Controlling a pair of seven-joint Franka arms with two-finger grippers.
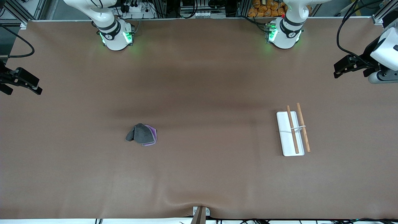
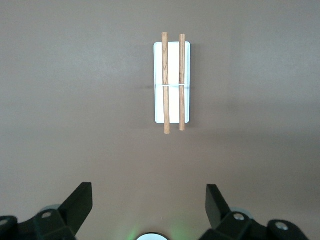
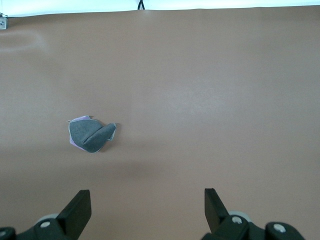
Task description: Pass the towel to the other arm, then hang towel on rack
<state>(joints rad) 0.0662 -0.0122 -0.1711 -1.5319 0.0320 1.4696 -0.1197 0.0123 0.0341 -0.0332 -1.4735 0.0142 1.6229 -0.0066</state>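
- towel point(image 1: 142, 134) lies crumpled on the brown table point(image 1: 199, 174), toward the right arm's end, dark grey side up with a purple edge showing along one side; nothing touches it.
- right gripper point(image 3: 147, 207) hangs in the air at the right arm's edge of the table, its 2 fingers point(image 3: 77, 207) spread wide and holding nothing; in the right wrist view the towel point(image 3: 90, 135) sits on the cloth well apart from the fingertips, off to one side of the gap between them rather than in line with it.
- in the front view the right gripper point(image 1: 21, 82) shows only partly at the picture's edge, well apart from the towel.
- rack point(image 1: 292, 132) lies flat toward the left arm's end of the table, well apart from the towel: a white base with 2 wooden rods point(image 1: 303, 127) side by side along its length and a thin white wire across them near the middle.
- left gripper point(image 2: 150, 207) hangs at the left arm's edge of the table, fingers point(image 2: 80, 205) wide apart and empty; in the left wrist view the rack point(image 2: 172, 82) lies on the table in line with the gap between the fingers, well apart from them.
- in the front view the left gripper point(image 1: 348, 67) is up near the edge, clear of the rack.
- bare brown surface lies between towel and rack, and between each gripper and the thing it faces.
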